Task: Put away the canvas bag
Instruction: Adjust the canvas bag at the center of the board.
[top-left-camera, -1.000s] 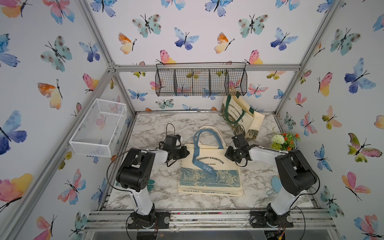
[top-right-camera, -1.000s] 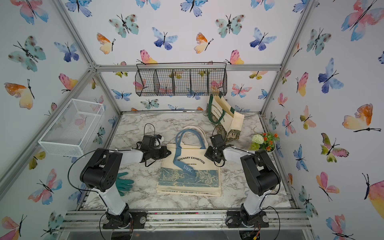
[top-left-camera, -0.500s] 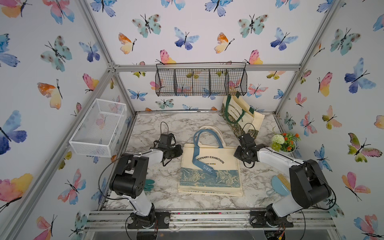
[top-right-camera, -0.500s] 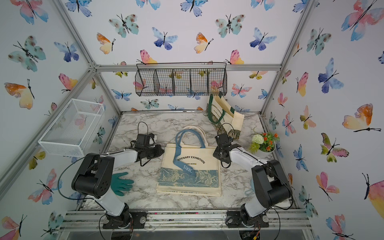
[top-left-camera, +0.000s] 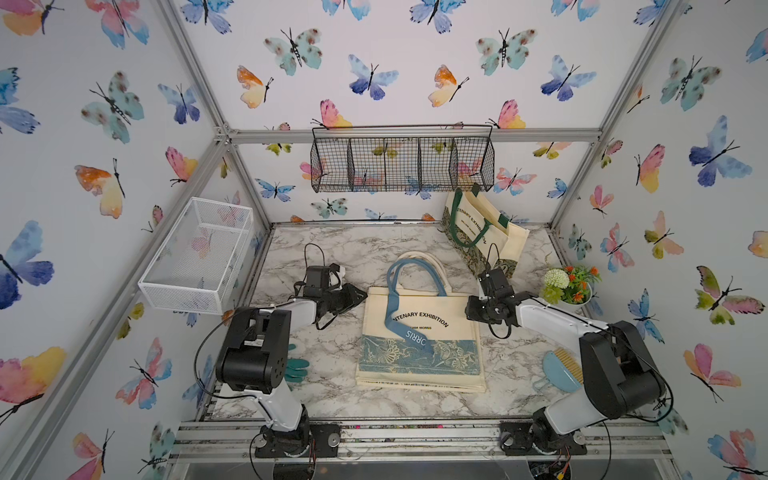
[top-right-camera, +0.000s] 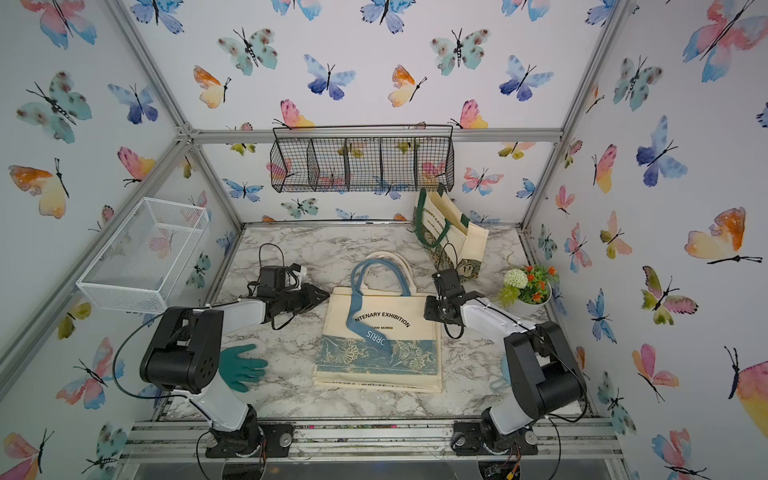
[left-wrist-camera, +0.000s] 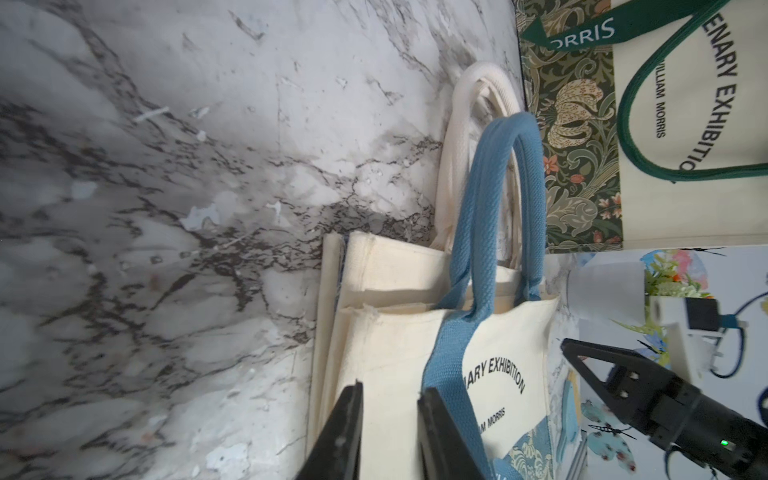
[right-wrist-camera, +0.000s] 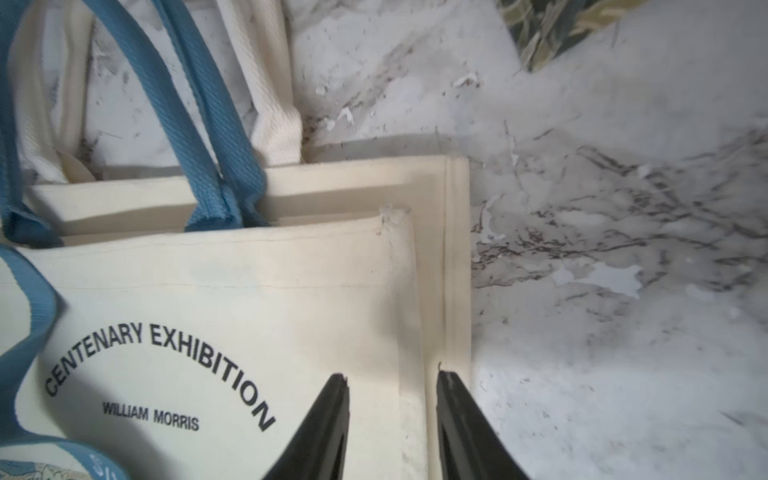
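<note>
So the left gripper (left-wrist-camera: 392, 388) has its two black fingers parted with nothing pinched between them. It sits low, right at the left edge of the canvas bag (top-left-camera: 419, 345), tips pointing in toward the fabric near the upper corner. The right gripper (right-wrist-camera: 394, 376) is the same deal on the opposite side: jaws apart, empty as far as I can see, tips hanging over the bag's right seam. I can't tell if they actually touch the cloth. The bag itself lies flat in the middle of the marble tabletop (top-left-camera: 332, 249), print side up ("CENTENARY EXHIBITION / WILLIAM MORRIS"), with the blue floral band toward the front. Its blue handles (top-left-camera: 415, 270) loop toward the back wall and a blue strap (top-left-camera: 405, 328) flops diagonally over the lettering. Under it there's another cream layer with cream handles (left-wrist-camera: 457, 124) peeking out, which looks like a second bag stacked beneath. Further out, a green-handled bag (top-left-camera: 482, 232) stands at the back right, below the black wire basket (top-left-camera: 401, 164) on the rear wall. A white mesh basket (top-left-camera: 199, 253) hangs on the left wall and a green glove (top-right-camera: 241, 368) lies by the left arm's base. A flower pot (top-left-camera: 569, 284) and a blue brush (top-left-camera: 561, 370) sit over on the right.
</note>
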